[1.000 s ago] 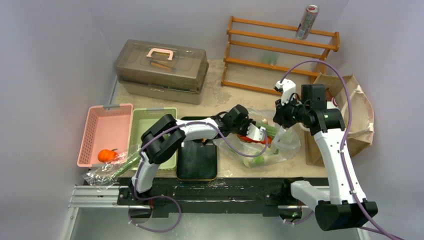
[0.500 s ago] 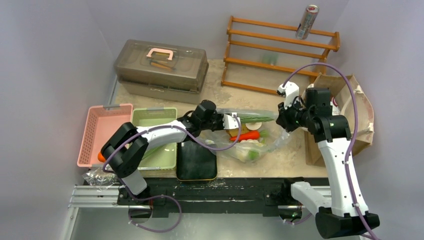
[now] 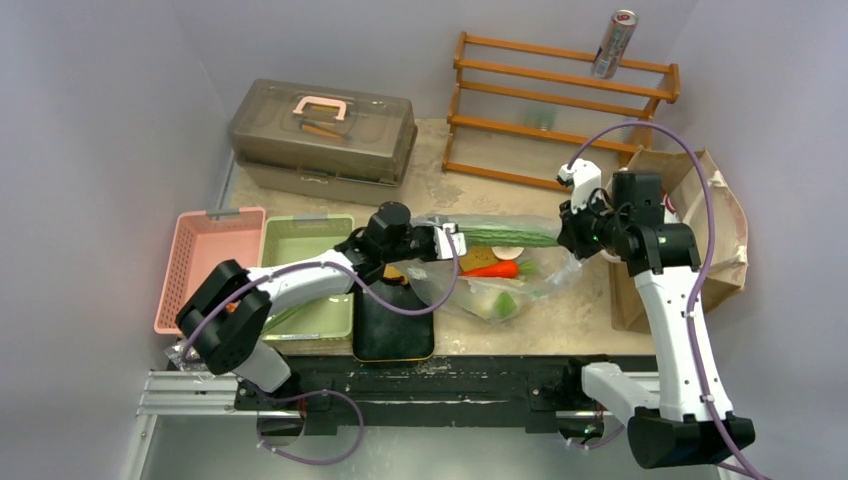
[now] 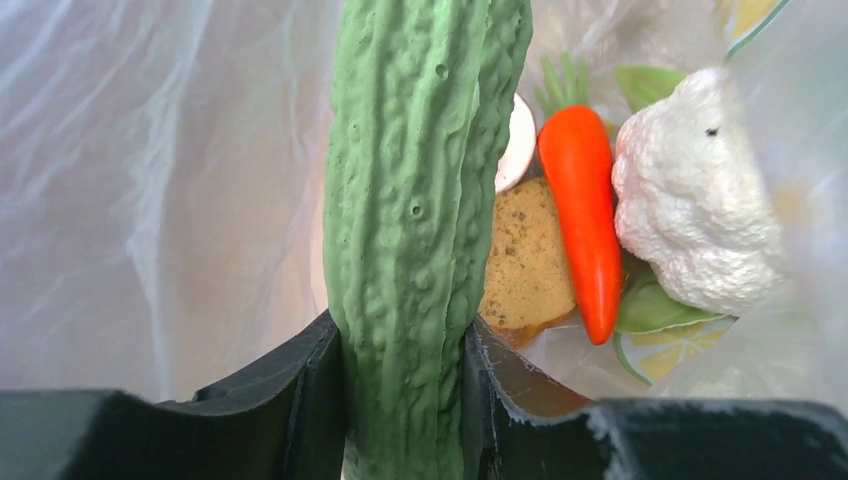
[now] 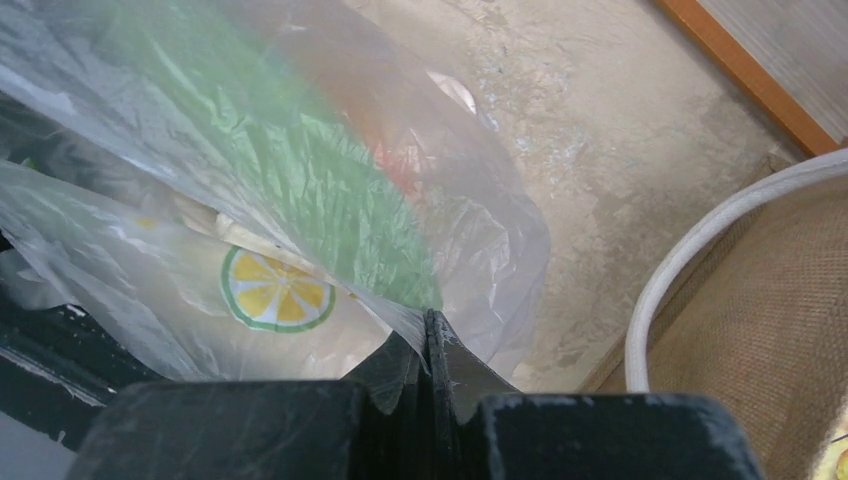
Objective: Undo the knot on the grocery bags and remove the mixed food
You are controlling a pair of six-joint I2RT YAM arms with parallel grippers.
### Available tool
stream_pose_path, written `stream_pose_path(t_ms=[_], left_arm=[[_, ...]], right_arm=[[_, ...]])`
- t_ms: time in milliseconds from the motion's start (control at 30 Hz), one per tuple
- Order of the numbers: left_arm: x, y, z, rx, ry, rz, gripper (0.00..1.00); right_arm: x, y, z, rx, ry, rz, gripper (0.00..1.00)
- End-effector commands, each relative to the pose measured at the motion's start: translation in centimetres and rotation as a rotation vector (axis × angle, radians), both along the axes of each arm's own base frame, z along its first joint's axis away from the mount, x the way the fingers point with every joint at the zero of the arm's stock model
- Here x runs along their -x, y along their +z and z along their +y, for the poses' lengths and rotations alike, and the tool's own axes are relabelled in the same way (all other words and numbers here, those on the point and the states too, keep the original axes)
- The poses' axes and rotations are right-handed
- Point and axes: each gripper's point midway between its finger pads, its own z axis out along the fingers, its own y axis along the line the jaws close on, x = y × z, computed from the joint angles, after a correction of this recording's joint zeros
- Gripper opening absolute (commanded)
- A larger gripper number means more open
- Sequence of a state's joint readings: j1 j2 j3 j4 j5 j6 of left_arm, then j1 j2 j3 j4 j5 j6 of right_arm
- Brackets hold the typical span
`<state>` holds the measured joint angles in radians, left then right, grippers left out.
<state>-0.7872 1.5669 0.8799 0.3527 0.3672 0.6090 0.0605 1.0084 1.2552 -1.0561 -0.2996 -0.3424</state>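
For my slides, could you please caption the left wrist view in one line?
Left tool grips a long green bitter melon beside toast, carrot and cauliflower in the clear bag.

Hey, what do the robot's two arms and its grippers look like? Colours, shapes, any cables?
The left arm and right arm are built alike, with white tubular links between bulky black joint housings. A thin purple cable loops loosely along each. The left gripper and right gripper are matte black with flat-sided, tapering fingers. No markings are legible.
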Motion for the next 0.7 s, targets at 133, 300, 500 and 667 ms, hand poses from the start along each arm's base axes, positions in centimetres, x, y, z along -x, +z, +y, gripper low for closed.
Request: stream_pose_path(t_ms=[133, 300, 500, 667], left_arm=[[2.0, 6.9, 1.2, 0.188, -0.044, -0.118, 0.00], [2.2, 6.1, 1.3, 0.185, -0.033, -0.083, 0.00], [2.1, 7.7, 0.9, 0.251, -0.031, -0.060, 0.00], [3.9, 15.5, -1.0, 0.412, -0.090, -0.051, 0.00]], right_arm=[[-2.8, 2.3, -2.1, -0.020, -0.060, -0.059, 0.00], [-3.6, 5.1, -1.4, -0.101, -0.010, -0.101, 0.00], [-3.5, 5.0, -1.5, -0.073, 0.034, -0.117, 0.00], [-3.6, 2.9, -1.7, -0.071, 0.016, -0.077, 0.00]])
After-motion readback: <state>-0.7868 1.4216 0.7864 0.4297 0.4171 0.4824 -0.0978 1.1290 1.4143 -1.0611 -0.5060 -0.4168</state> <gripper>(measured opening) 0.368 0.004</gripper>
